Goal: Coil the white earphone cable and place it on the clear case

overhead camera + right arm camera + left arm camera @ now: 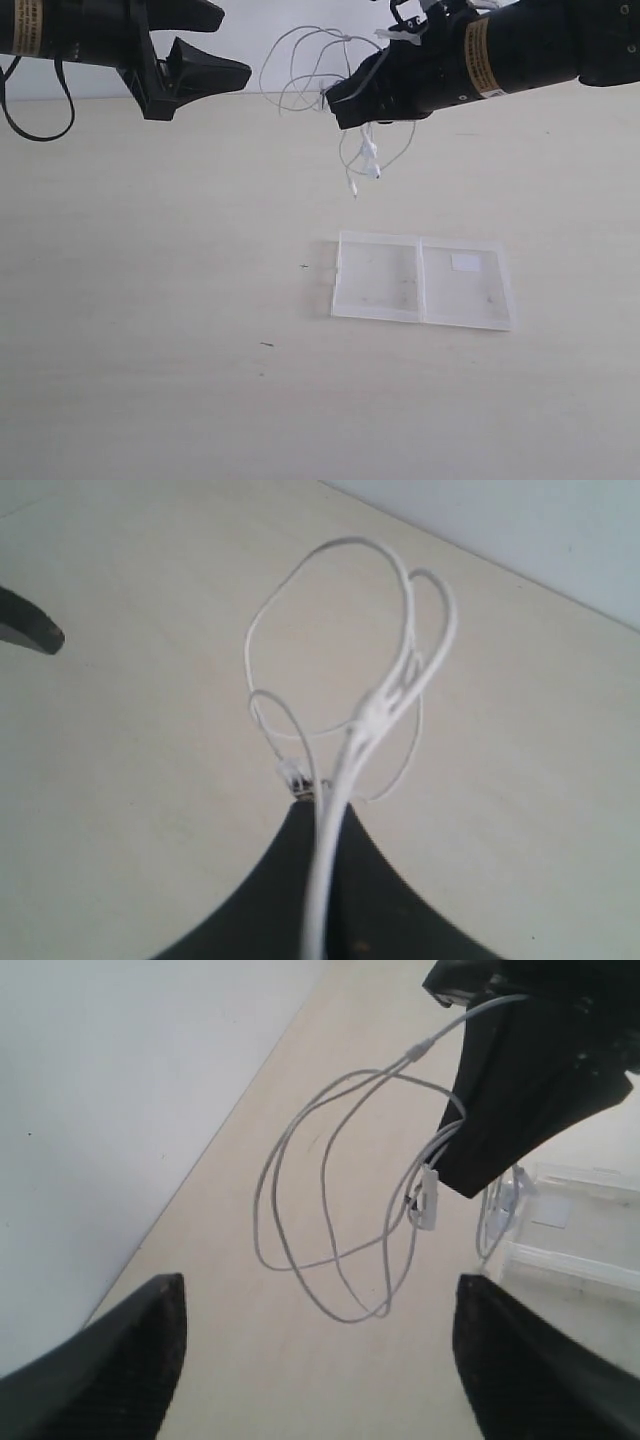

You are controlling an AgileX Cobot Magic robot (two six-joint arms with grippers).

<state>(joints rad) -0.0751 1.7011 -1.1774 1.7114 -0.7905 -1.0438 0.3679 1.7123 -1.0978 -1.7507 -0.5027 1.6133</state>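
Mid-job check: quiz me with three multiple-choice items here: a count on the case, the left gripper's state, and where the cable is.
1. How many panels does the clear case show? A) one B) two C) three
2. The left gripper is: A) shut tight B) open, empty C) out of view
3. Where is the earphone cable? A) on the case B) in the left gripper C) hanging from the right gripper
Answers: 1 B, two panels lie side by side; 2 B, its fingers stand apart with nothing between; 3 C, loops dangle in the air from the shut right gripper.
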